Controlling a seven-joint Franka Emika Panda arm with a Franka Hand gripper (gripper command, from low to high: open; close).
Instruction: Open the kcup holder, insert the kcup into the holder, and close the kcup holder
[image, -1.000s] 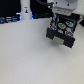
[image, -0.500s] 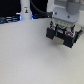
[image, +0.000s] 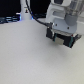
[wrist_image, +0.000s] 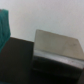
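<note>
white table (image: 25, 55) – teal obj (wrist_image: 4, 27)

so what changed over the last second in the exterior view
The gripper has tilted in the exterior view, staying near the top of the picture; its height looks about the same. Nothing was visibly taken hold of or let go, though the blur hides how the jaws stand. The white table stayed as it was.

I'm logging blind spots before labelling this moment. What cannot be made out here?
- Hand, exterior view: blurred, so open or shut cannot be told.
- Kcup holder: the wrist view shows only a blurred grey box on a dark surface; no drawers or handles can be made out.
- Kcup: not identifiable in either view.
- Teal object, wrist view: cut off by the edge.
</note>
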